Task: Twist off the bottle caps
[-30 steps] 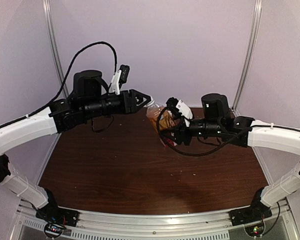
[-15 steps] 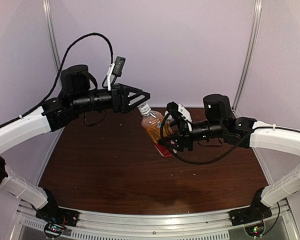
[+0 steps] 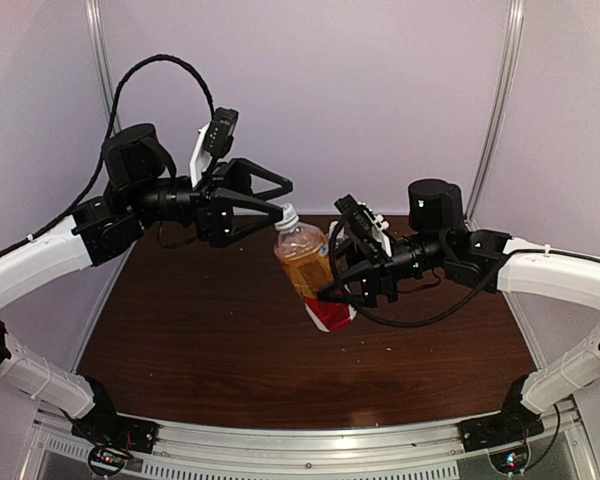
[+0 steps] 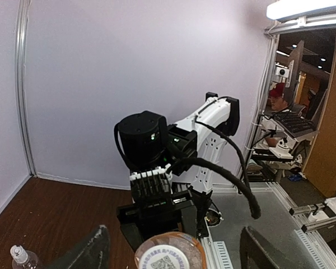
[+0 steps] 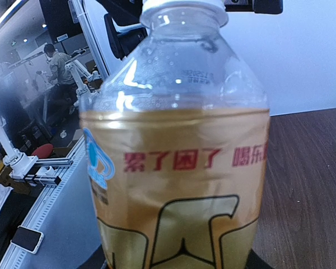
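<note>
Left claw: The left claw [image 3: 285, 197] stands wide and holds nothing, its dark fingers [image 4: 95, 249] spread to either side of the bottle's neck end.
White cap: The white cap [image 3: 288, 213] is screwed on and sits between those fingers in the left wrist view. From above, the lower fingertip looks to be at or just beside it, but contact cannot be confirmed.
Right claw: The right claw [image 3: 332, 285] is closed on the amber bottle [image 3: 302, 262]. It grips low on the red-labelled body and holds the bottle tilted in the air over the table [image 3: 210, 340], neck towards the left arm.
Weight: No liquid shows above the label, so how heavy the bottle is cannot be told.
Wall: The plastic looks thin and is likely to dent under a hard squeeze. The label looks glossy, so the body may slip or turn in the grip once a twist is applied.
Where to take hold: The cap is small and probably stiff, so it is best pinched on its side wall, across its width, with the claw square to the neck.
Clear bottle: The clear bottle [image 4: 21, 259] appears upright on the table, well apart to one side, with the second cap [image 4: 15, 250] on it.
</note>
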